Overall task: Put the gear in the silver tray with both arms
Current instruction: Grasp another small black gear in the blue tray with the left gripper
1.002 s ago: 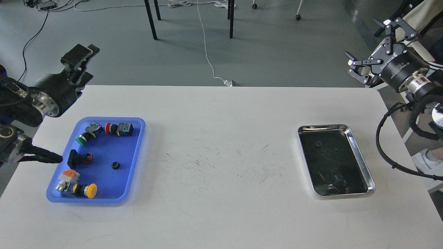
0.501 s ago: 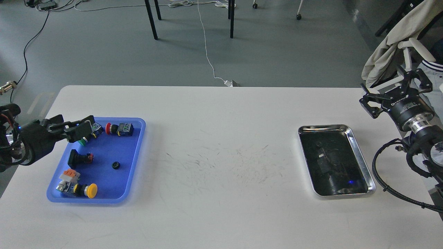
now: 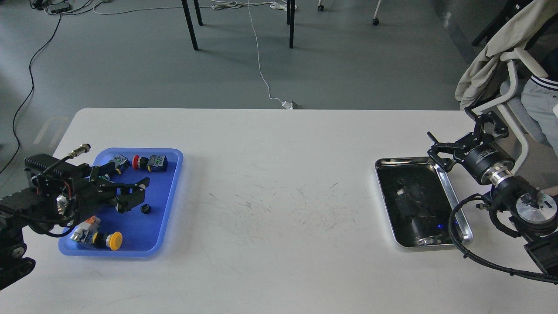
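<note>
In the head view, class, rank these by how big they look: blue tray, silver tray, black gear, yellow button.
1. blue tray
2. silver tray, slightly smaller
3. yellow button
4. black gear, smallest

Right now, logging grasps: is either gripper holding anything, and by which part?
Nothing is held. The left gripper is open over the blue tray; the right gripper is open and empty beside the silver tray.

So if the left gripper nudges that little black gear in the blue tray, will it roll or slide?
The gear lies flat, so it would probably slide, not roll. It looks tiny, likely light. The open left gripper might easily knock it away.
</note>
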